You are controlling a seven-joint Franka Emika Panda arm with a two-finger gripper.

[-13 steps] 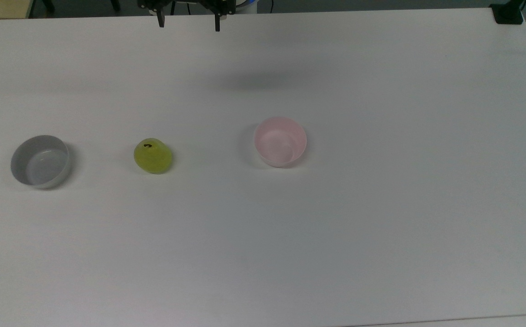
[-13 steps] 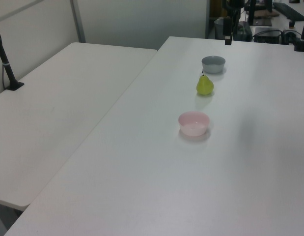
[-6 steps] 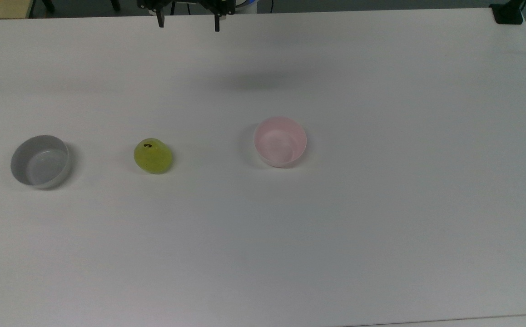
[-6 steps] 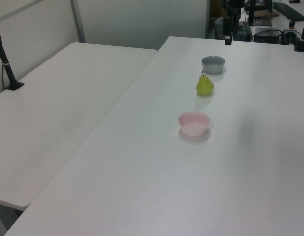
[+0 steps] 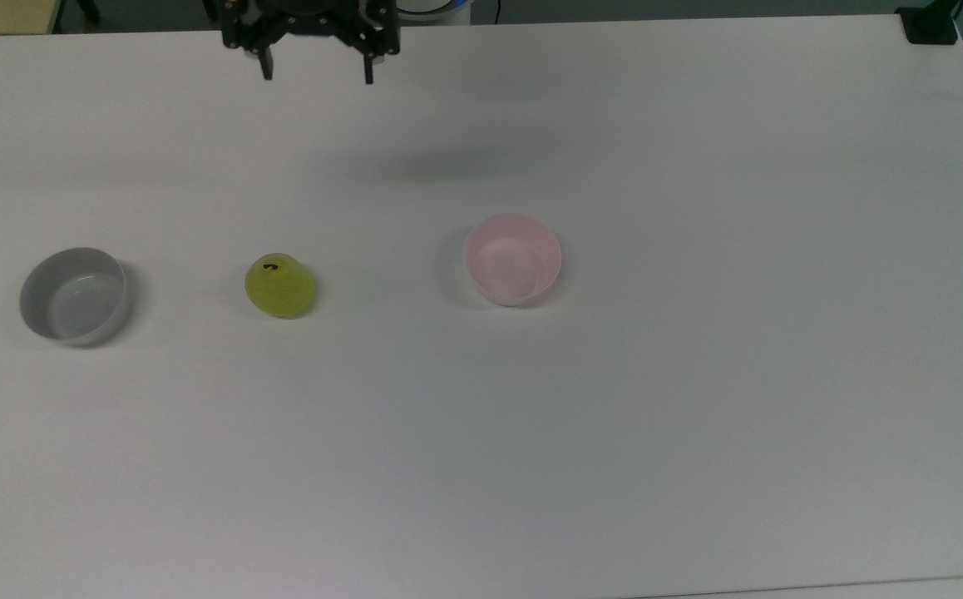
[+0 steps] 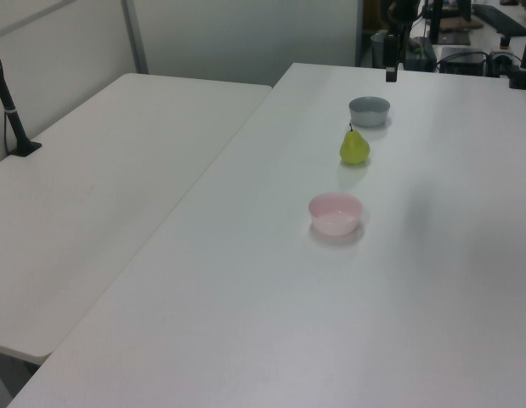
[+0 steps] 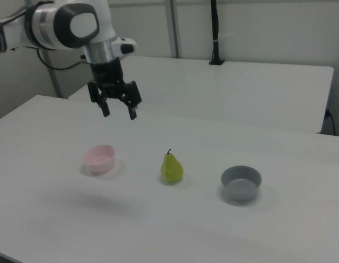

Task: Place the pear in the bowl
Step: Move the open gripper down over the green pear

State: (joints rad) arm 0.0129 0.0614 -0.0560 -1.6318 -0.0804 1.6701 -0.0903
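A yellow-green pear [image 5: 280,285] [image 6: 354,147] [image 7: 171,168] with a dark stem stands upright on the white table [image 5: 698,374], between two bowls. The pale pink bowl [image 5: 513,259] [image 6: 336,212] [image 7: 99,158] sits empty to the top view's right of the pear. My gripper [image 5: 315,71] [image 7: 119,111] hangs open and empty high above the table, at the top edge of the top view, well away from the pear. In the right view it hovers above and slightly behind the pink bowl.
A grey bowl [image 5: 75,295] [image 6: 369,110] [image 7: 241,183] stands empty on the pear's other side. A second white table [image 6: 101,195] adjoins this one. A black post [image 7: 215,33] rises at the far table's edge.
The gripper has moved a little toward the top view's left and lower in that picture, coming further over the table. Pear and bowls have not moved.
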